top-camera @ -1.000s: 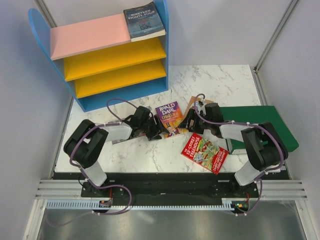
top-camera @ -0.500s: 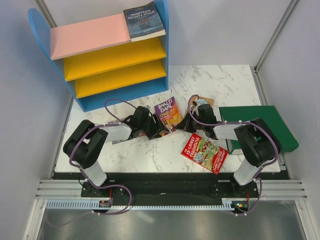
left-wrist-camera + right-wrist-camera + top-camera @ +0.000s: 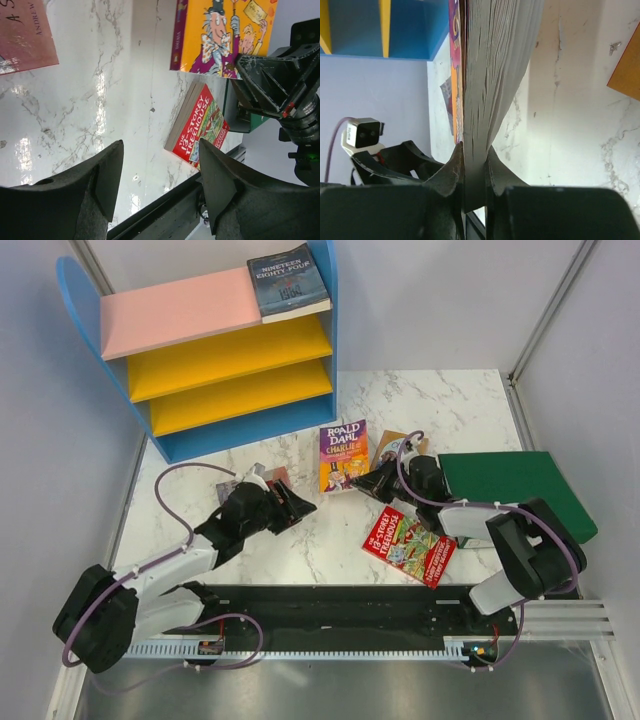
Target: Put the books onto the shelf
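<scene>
Jutting from the right gripper (image 3: 364, 480) stands the Roald Dahl book (image 3: 342, 452).

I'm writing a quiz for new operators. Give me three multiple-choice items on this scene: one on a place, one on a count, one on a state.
1. Where is the blue book?
A. on a yellow board
B. on the pink board
C. on the table

2. How many books lie on the shelf?
A. three
B. two
C. one

3. The right gripper is:
A. shut on the Dahl book
B. open
C. shut on nothing

Answers: 1 B, it lies at that board's right end; 2 C, only the blue one is there; 3 A, its fingers pinch the pages.
</scene>
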Action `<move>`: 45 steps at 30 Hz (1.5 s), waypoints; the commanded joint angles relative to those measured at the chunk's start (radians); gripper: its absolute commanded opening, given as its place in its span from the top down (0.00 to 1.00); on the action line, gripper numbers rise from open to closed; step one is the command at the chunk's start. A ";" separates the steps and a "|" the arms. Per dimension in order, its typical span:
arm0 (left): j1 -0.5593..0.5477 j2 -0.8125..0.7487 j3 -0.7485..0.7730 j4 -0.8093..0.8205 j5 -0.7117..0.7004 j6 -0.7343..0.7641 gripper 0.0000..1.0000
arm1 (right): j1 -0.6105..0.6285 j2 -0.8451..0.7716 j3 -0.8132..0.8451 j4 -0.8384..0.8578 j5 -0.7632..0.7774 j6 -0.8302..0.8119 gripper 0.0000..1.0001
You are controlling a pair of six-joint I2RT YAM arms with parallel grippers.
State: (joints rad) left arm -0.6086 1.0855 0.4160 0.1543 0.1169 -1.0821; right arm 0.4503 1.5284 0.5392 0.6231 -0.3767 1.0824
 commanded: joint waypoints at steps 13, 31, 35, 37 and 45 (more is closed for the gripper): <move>-0.059 0.140 -0.186 0.844 -0.064 0.004 0.30 | 0.033 -0.188 -0.021 0.133 0.036 0.154 1.00; -0.128 0.649 -0.034 1.507 -0.048 -0.145 0.36 | 0.037 -0.284 -0.097 0.119 0.053 0.195 1.00; -0.132 0.630 -0.019 1.507 -0.023 -0.111 0.37 | 0.036 -0.306 -0.108 0.092 0.068 0.189 1.00; -0.132 0.619 -0.023 1.507 -0.016 -0.110 0.37 | 0.037 -0.312 -0.110 0.081 0.078 0.185 1.00; -0.137 0.580 -0.074 1.507 0.003 -0.105 0.37 | 0.034 -0.306 -0.113 0.076 0.110 0.191 1.00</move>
State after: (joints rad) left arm -0.7376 1.7176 0.3634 1.2907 0.1101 -1.1969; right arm 0.4824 1.2484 0.4236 0.6327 -0.3023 1.2690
